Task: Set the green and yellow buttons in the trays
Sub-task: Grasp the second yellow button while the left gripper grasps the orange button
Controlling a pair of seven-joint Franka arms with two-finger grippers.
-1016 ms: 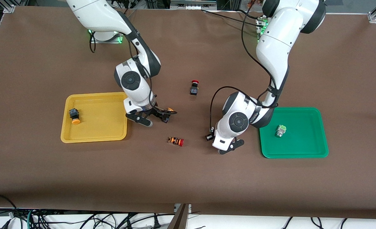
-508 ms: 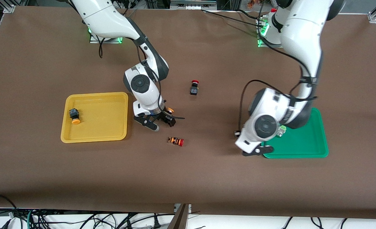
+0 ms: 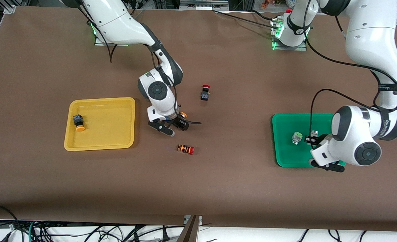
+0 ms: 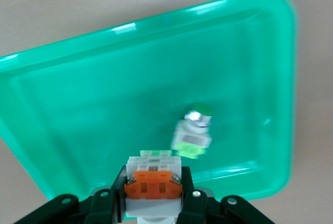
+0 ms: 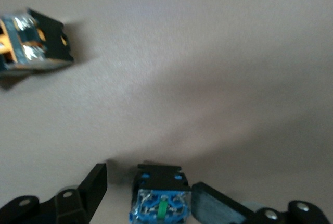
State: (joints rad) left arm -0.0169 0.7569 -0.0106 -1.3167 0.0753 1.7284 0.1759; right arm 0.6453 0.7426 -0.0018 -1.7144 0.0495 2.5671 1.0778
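My left gripper [image 3: 314, 137] is shut on the silver-white button with the orange block [image 4: 153, 188] and holds it over the green tray [image 3: 282, 156], beside the silver-white button with the light-green block [image 3: 296, 137] that lies in the tray [image 4: 193, 130]. My right gripper [image 3: 174, 127] is low at the table between the trays, open, with its fingers either side of a black-bodied button with a yellow-orange cap [image 3: 182, 116]; the right wrist view shows that button's blue underside [image 5: 160, 198]. A second yellow-capped button [image 3: 78, 122] lies in the yellow tray [image 3: 101, 143].
A black switch with a red cap [image 3: 205, 93] stands farther from the front camera than my right gripper. An orange-striped switch with a red cap [image 3: 185, 149] lies nearer to that camera; it also shows in the right wrist view [image 5: 31, 44].
My left arm has carried the orange-block button from the middle of the table to over the green tray. My right gripper has shifted slightly toward the left arm's end, around the yellow-capped button.
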